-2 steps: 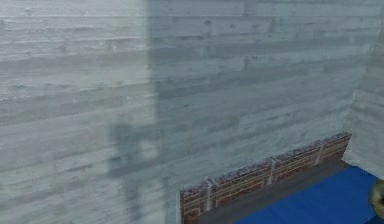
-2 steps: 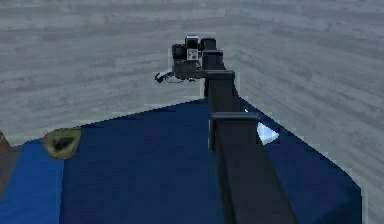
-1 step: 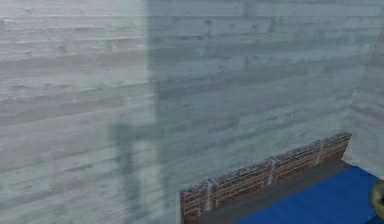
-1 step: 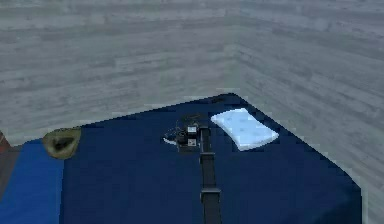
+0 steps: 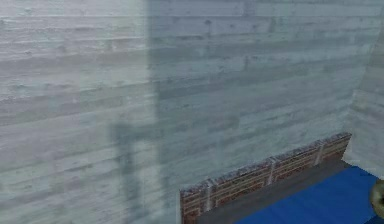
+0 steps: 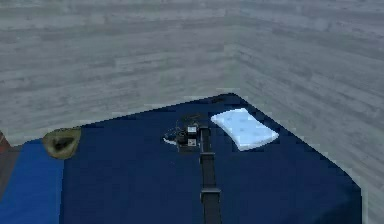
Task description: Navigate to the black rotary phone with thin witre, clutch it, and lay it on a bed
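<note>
Arm [image 6: 208, 178] is reaching across the blue bed [image 6: 120, 185], gripper [image 6: 177, 135] showing near the white pillow [image 6: 243, 129]. Finger spread cannot be told, nor whether the dark lump [image 6: 183, 131] at its tip is the phone.

Bed [image 6: 120, 180] examined from two views. Top covered in dark navy across most of its area, with a brighter blue band along the arm side view's left edge. Pale blue-white pillow [image 6: 243, 129] lying flat on the cover near the far corner, set slightly askew to the bed's edges. Olive-yellow rounded item [image 6: 62, 142] resting at the far left of the cover, just beside the brighter band (too small to name with confidence). In the forward view, blue corner of the bed noted at lower right, bordered by a reddish-brown panelled frame [image 5: 265, 178]; olive item seen again at that view's right edge.
</note>
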Available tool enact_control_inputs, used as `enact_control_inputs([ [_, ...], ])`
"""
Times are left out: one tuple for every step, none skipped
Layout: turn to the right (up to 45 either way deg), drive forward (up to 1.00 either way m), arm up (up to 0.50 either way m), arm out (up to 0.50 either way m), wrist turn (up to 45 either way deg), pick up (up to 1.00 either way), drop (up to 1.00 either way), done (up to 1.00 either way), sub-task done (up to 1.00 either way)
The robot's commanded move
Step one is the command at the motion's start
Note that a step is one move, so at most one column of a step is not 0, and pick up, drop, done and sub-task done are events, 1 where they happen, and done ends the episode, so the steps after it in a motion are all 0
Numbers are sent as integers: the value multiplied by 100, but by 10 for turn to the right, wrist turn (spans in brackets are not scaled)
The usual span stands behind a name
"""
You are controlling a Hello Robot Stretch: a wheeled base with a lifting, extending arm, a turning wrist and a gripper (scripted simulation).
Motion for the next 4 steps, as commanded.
enact_control_inputs([
  [0,0,0,0,0,0,100,0,0],
  [0,0,10,0,0,0,0,0,0],
  [0,0,0,-8,0,0,0,0,0],
  [0,0,0,0,0,0,0,100,0],
])
